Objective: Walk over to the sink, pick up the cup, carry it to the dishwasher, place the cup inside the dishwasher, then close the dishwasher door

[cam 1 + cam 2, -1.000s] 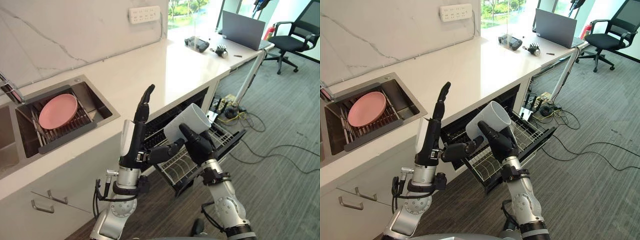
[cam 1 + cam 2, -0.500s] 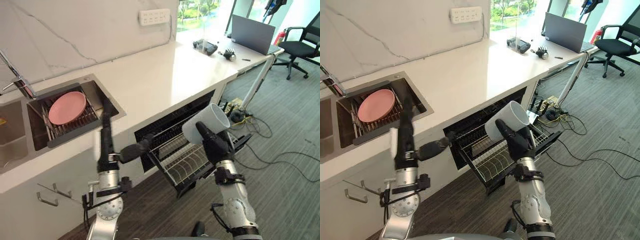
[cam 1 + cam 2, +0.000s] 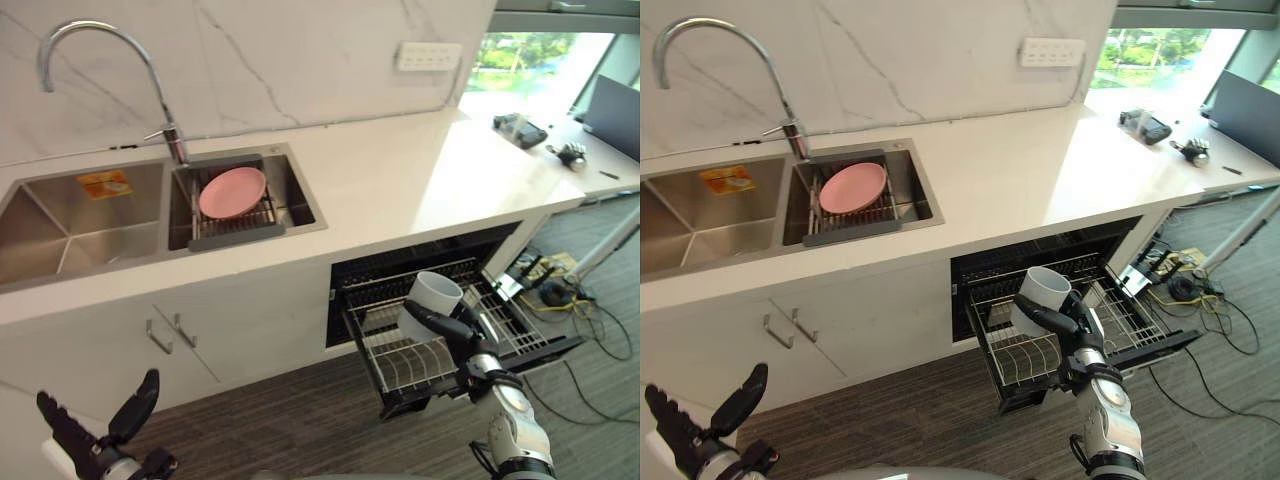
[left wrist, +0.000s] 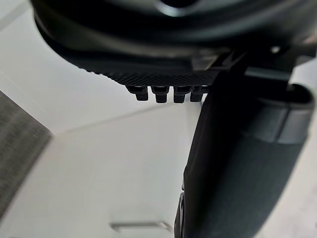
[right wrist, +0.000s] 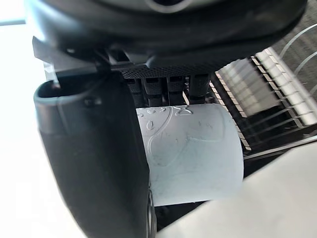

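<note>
Cup (image 3: 432, 300) hangs over the rack's (image 3: 405, 360) left side, right hand (image 3: 458, 335) curled round it. Left hand (image 3: 133, 410) has dropped away low, fingers straight, so 1 hand alone must lower the cup in; closing up follows.

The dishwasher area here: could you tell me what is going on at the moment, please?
The robot stands in front of the open dishwasher. Its right hand is curled round a white cup and holds it over the pulled-out rack; the cup is not yet released. The left hand hangs low by the cabinet front, fingers spread, holding nothing. A pink plate lies on a drainer in the sink.
</note>
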Controlling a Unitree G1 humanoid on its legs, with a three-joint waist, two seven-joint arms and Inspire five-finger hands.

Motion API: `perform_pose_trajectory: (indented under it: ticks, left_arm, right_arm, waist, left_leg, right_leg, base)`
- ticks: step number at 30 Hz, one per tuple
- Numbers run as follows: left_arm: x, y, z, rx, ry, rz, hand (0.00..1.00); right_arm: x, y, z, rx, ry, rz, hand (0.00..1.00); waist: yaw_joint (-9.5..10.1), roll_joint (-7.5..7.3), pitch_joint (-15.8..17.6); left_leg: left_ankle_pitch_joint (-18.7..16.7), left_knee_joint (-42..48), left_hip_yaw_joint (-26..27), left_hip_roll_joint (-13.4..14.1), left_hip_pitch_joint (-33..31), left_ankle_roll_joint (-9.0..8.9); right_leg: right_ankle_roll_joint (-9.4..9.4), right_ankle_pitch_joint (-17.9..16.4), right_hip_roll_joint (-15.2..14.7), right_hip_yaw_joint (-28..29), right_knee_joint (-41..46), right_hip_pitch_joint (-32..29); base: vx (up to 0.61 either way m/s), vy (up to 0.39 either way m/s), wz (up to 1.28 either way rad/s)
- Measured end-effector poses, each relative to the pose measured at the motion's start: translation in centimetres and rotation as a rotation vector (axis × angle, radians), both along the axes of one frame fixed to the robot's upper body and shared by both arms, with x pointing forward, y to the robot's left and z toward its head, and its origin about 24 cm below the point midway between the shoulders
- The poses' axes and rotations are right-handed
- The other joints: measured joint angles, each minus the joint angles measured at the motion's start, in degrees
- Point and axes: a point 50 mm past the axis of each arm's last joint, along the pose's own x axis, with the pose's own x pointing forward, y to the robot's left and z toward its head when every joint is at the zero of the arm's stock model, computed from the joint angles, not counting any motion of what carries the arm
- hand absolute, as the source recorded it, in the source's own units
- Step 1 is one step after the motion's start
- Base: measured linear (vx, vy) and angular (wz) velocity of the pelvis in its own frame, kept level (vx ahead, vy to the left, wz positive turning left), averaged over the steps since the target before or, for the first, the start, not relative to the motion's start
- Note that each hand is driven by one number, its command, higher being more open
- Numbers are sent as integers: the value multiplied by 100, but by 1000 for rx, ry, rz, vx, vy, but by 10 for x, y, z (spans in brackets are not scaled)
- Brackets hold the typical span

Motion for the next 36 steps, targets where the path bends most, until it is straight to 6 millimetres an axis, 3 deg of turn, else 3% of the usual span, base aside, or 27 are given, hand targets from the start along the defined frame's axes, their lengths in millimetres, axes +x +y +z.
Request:
perform_pose_trajectory:
  ticks: [6, 9, 11, 14, 17, 19, 25, 27, 36]
  left_arm:
    - [-36, -13, -37, -162, 174, 7, 100]
    - [-39, -17, -45, -211, 206, -38, 100]
    - [-34, -15, -47, -219, 211, -79, 100]
    - [-11, -6, -42, -187, 168, -175, 100]
    - [11, 3, -36, -140, 126, -256, 100]
    - [21, 7, -31, -115, 107, -300, 100]
    - [57, -8, -27, -142, 9, -433, 100]
    - [64, -10, -26, -155, -17, -445, 100]
    - [66, -11, -27, -196, -48, -467, 100]
  right_arm:
    - [13, -18, -17, -67, 158, 8, 0]
    - [11, -22, -31, -96, 272, 13, 0]
    - [13, -21, -35, -89, 304, 2, 0]
    - [24, -18, -33, -100, 335, -13, 0]
    - [45, -21, -17, -116, 290, -28, 0]
    - [52, -21, -11, -99, 261, -40, 0]
    - [73, -18, 16, -49, 110, -47, 0]
    - [76, -17, 20, -52, 93, -44, 0]
    - [88, -20, 36, -22, 26, -83, 0]
  waist:
    - [210, -38, 0]
    - [320, -49, 55]
    - [380, -33, 186]
    - [518, -61, 538]
    - [659, -99, 919]
    - [770, -160, 1050]
    - [996, -246, 1410]
    - [1096, -295, 1491]
    - [1136, -314, 1523]
  left_leg:
    - [208, -115, -351, -77, -131, -19]
    - [294, -207, -478, -101, -109, -27]
    - [322, -214, -561, -109, -126, -49]
    - [396, -199, -709, -99, -422, -37]
    - [478, -86, -789, -71, -788, -68]
    - [526, 5, -842, -45, -928, -120]
    - [426, 238, -889, 5, -1279, -158]
    - [341, 272, -774, 55, -1343, -124]
    - [310, 381, -651, 63, -1483, -169]
  right_leg:
    - [-17, -16, -48, -307, 0, 53]
    - [-8, -38, -61, -431, -1, 132]
    - [-10, -101, -60, -483, -4, 160]
    - [-25, -131, -12, -473, -32, -53]
    - [-1, -36, 49, -444, -30, -356]
    - [-121, 39, 86, -470, -1, -438]
    - [-172, 50, 149, -508, 1, -616]
    - [-179, 8, 161, -475, 2, -701]
    - [-200, 28, 119, -460, 7, -793]
  base:
    - [-27, -10, 30]
    - [-46, -16, 25]
    - [-69, -17, 22]
    - [-116, -29, 19]
    - [-65, -31, 6]
    - [7, -30, 12]
    - [0, -7, 1]
    - [-25, 8, -13]
    - [42, 31, -1]
